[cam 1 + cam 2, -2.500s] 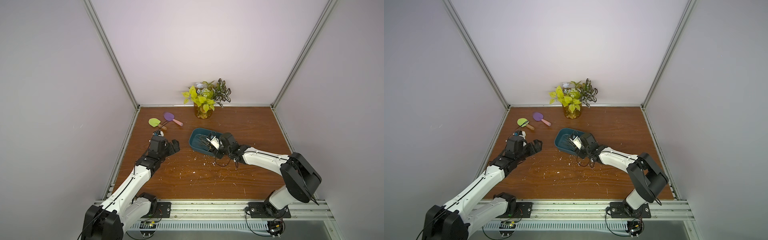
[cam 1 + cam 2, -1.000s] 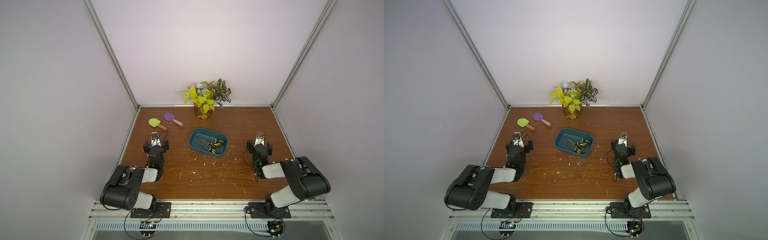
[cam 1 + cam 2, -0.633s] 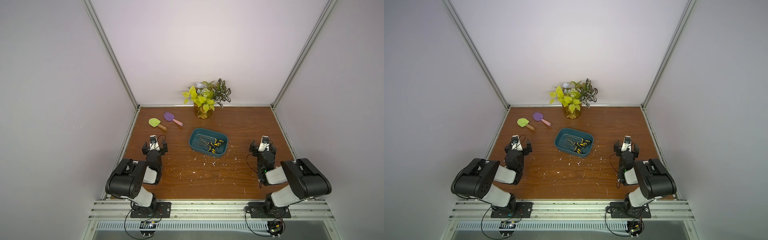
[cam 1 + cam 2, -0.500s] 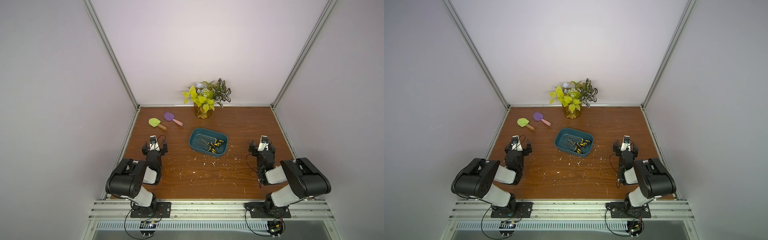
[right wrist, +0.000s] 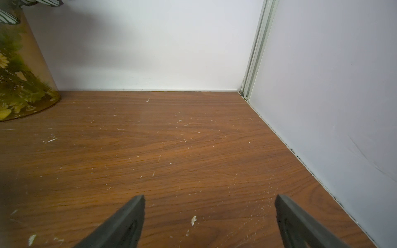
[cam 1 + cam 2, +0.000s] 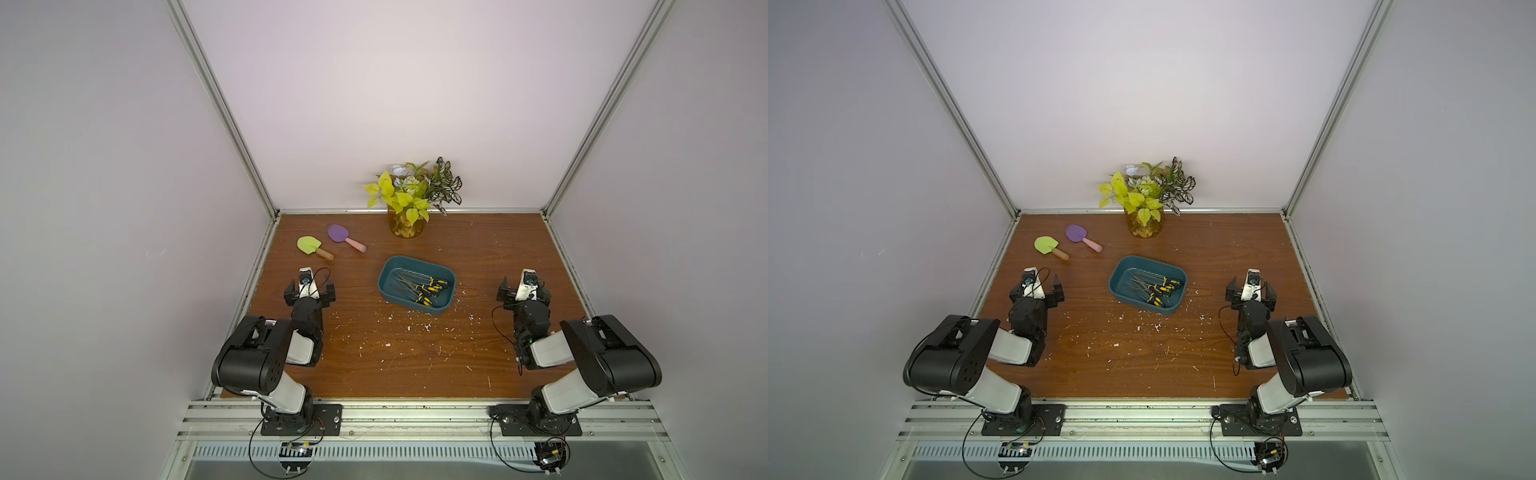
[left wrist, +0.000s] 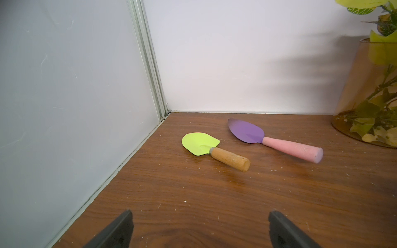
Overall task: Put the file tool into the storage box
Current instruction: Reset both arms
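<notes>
Top views both show the storage box [image 6: 391, 273] near the middle of the wooden table [image 6: 374, 357], its long side running roughly from 10 to 4 o'clock. A cluster of file tools [image 6: 424, 288] with yellow-and-black handles lies inside it, handles toward the 4 o'clock end and thin shafts toward 10 o'clock. All of them sit within the rim. No file is visible on the tabletop outside the box, which carries only scattered white flecks. On that showing the placing step is judged complete, and nothing further appears outstanding. The count of files cannot be fixed, because they overlap. A green trowel [image 6: 308, 245] and a purple trowel [image 6: 338, 233] lie at about 10 to 11 o'clock from the box, well apart from it. An amber glass plant jar [image 6: 405, 226] stands at 12 o'clock against the back wall. The left gripper [image 6: 310, 284] sits at 9 o'clock from the box and the right gripper [image 6: 524, 286] at 3 o'clock, each well clear of it. Both arms are folded close over their bases at the 6 o'clock edge, with the wrists low and the grippers aimed toward 12 o'clock. Each wrist view confirms the fingers spread wide apart with only bare wood between them. Neither gripper holds or touches anything.
</notes>
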Robot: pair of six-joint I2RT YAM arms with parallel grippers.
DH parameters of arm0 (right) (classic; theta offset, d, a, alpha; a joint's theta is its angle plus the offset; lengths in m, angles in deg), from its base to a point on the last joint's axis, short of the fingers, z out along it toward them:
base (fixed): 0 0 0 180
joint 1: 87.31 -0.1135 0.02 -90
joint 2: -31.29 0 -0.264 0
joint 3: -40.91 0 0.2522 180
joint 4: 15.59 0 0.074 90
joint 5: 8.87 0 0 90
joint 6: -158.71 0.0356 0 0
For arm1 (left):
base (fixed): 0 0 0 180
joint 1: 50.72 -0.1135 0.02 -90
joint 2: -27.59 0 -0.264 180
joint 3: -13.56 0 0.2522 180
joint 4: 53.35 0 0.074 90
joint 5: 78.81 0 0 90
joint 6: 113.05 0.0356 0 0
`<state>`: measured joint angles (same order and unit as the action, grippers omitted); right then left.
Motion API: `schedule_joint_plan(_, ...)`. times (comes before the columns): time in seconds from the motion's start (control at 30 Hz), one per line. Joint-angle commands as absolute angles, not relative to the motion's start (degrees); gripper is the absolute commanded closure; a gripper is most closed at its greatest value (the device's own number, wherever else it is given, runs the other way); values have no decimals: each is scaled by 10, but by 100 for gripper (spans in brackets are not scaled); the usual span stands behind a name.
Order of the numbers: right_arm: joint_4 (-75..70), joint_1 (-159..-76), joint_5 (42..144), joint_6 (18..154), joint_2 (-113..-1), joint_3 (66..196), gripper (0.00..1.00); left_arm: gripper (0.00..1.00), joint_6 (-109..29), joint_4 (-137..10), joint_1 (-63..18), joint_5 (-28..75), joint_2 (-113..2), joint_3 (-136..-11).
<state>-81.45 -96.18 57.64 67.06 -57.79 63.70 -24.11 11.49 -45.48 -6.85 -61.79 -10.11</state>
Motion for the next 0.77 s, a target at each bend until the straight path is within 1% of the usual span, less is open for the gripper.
schedule_joint_plan(0.0, -843, -959, 583, 676, -580, 644, 0, 1, -244, 126, -462, -62, -619, -103)
schedule_joint_plan(0.73, -843, -959, 583, 676, -580, 644, 0, 1, -245, 120, -465, -55, -619, -107)
